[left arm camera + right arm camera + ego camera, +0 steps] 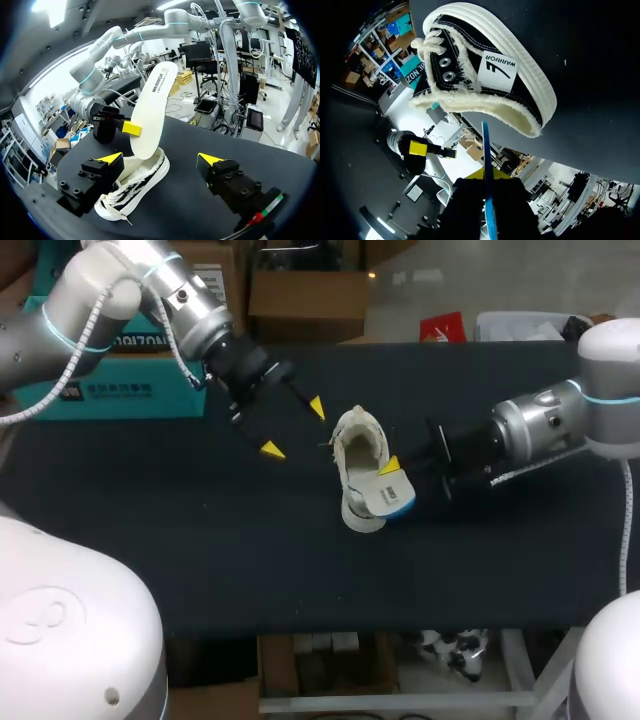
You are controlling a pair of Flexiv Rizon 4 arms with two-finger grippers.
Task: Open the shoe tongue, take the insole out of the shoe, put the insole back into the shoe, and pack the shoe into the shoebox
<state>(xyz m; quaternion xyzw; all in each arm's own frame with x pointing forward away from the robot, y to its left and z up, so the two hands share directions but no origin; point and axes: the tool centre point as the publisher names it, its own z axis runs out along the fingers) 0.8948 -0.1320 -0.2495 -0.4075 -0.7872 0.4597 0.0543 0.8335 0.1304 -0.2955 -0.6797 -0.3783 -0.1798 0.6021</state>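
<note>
A black-and-white canvas shoe (352, 443) lies on the dark table, its mouth wide. My right gripper (390, 468) is shut on a white insole (383, 494) with a blue underside, just above the shoe. In the left wrist view the insole (152, 105) stands steeply, its lower end just above the mouth of the shoe (134, 186). My left gripper (295, 428) hangs open left of the shoe, holding nothing; the shoe lies ahead of the left gripper (160, 160). In the right wrist view the insole's blue edge (487, 160) runs between the fingers, with the shoe (485, 75) ahead of the right gripper (487, 175).
A teal shoebox (115, 385) stands at the table's back left, behind my left arm. Bare dark tabletop (250, 560) stretches from the shoe to the front edge.
</note>
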